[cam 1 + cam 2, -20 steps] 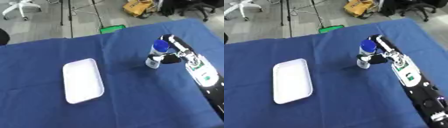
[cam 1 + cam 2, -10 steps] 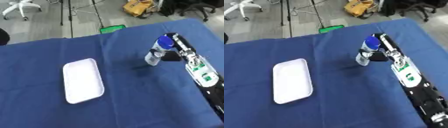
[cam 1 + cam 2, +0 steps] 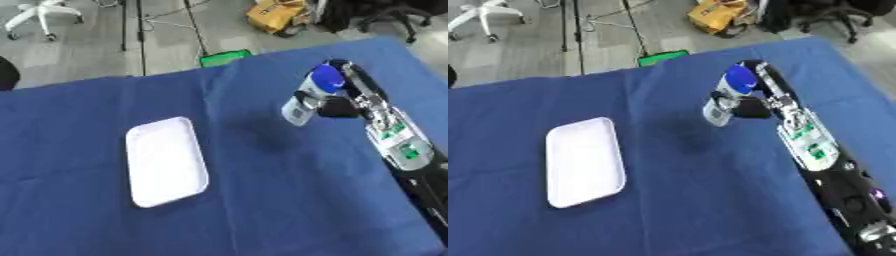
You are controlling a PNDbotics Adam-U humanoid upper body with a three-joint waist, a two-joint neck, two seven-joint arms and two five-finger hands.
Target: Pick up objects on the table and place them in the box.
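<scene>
- Since the earlier pictures, the bottle (image 3: pixel 311 99) has been raised off the blue cloth (image 3: pixel 262 200) and tilted, its blue cap now leaning to the right and its base swung out to the left; a second ago it stood upright on the cloth.
- It is held by the right hand (image 3: pixel 343 105), whose fingers are curled round its right side, on the far right part of the table.
- A faint dark shadow is seen on the cloth to the left of the bottle, which suggests that it hangs clear of the surface.
- The white tray (image 3: pixel 166 161), taken here to be the box of the task, lies flat on the left, well apart from the bottle, and nothing is seen in it.
- No other loose object can be made out on the cloth.
- The left hand is not seen in either view.
- The pick-up is judged done; the carry leftward across the cloth and the setting down in the tray are left, so the task is judged to be about halfway.
</scene>
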